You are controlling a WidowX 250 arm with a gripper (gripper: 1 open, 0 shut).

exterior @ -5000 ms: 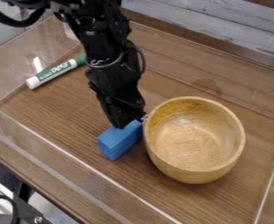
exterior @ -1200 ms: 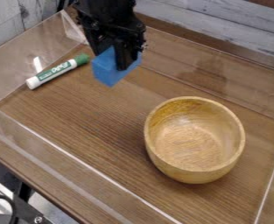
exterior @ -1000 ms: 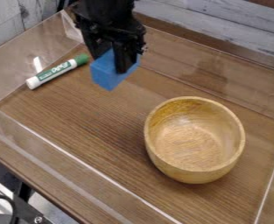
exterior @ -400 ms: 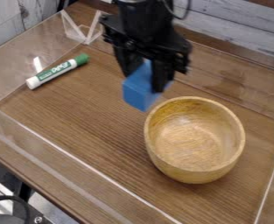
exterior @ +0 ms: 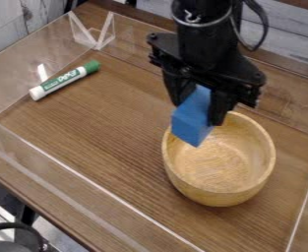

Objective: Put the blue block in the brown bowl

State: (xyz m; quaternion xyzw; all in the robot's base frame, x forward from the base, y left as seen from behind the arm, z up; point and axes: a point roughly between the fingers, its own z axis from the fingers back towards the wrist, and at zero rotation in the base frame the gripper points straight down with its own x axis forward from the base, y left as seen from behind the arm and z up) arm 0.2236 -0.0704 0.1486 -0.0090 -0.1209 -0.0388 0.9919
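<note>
Spreading dark wood-grain counter (exterior: 78, 138) under end effector (exterior: 203, 106) gripping blue block (exterior: 195, 120), hanging over brown bowl (exterior: 255, 177); green-and-white marker (exterior: 64, 80) lying well left.

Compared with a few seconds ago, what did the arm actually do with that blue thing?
The gripper took hold of the blue block beside the brown bowl, lifted it off the wooden table, swung it toward the marker, then carried it right; it now hangs over the bowl, still held. The bowl and the green-and-white marker stayed put.
</note>
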